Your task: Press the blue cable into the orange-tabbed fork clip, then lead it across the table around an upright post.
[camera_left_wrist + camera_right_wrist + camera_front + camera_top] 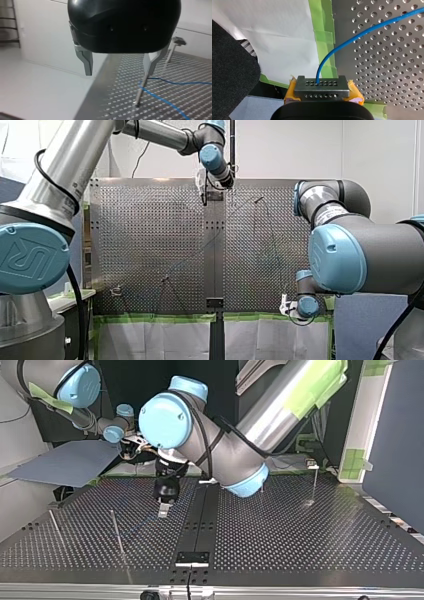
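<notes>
The blue cable [162, 100] lies on the perforated table and bends around a thin upright post [141, 87]. My left gripper [118, 66] hangs open above it, and both metal fingers are well to the side of the post. Nothing sits between the fingers. In the front view my left gripper [204, 195] is at the table's far middle. My right gripper [322, 93], with yellow pads, is shut on a metal block with holes [322, 86], and the blue cable [352, 40] runs out of that block. My right gripper [287, 307] stays at the table's near edge. I see no orange-tabbed clip.
A grey fixture on a stem [177, 41] stands beyond the post. More upright posts [117, 532] [55, 527] [315, 485] rise from the plate. A black rail [200, 515] runs down its middle. Green tape [323, 37] lines the near edge, and a grey-blue board [65, 462] lies beside the table.
</notes>
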Controlling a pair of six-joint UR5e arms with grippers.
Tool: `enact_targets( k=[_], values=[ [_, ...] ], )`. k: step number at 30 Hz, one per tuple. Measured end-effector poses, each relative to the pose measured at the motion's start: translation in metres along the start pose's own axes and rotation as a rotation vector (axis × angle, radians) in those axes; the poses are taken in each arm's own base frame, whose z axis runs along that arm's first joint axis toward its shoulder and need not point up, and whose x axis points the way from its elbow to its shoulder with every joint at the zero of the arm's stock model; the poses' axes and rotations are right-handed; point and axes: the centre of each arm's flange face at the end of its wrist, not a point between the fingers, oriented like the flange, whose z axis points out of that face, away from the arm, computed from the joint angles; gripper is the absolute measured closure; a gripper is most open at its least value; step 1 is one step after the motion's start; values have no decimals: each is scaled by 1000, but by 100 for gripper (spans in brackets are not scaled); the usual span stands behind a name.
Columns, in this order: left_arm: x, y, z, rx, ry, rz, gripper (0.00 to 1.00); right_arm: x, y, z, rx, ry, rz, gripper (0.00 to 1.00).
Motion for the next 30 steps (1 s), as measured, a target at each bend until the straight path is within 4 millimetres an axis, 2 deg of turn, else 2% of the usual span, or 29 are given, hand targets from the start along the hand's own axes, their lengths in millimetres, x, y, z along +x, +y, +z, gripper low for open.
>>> enact_targets(
  k=[13, 23, 30],
  values=[
    [-33, 11, -39, 30, -125, -100, 0, 0, -3, -1, 4, -6, -5, 100],
    [-51, 17, -66, 93, -197, -153, 0, 0, -5, -2, 4, -25, -13, 100],
    [-31, 25, -67, 84, -210, -154, 0, 0, -6, -2, 5, -25, -16, 100]
  ],
)
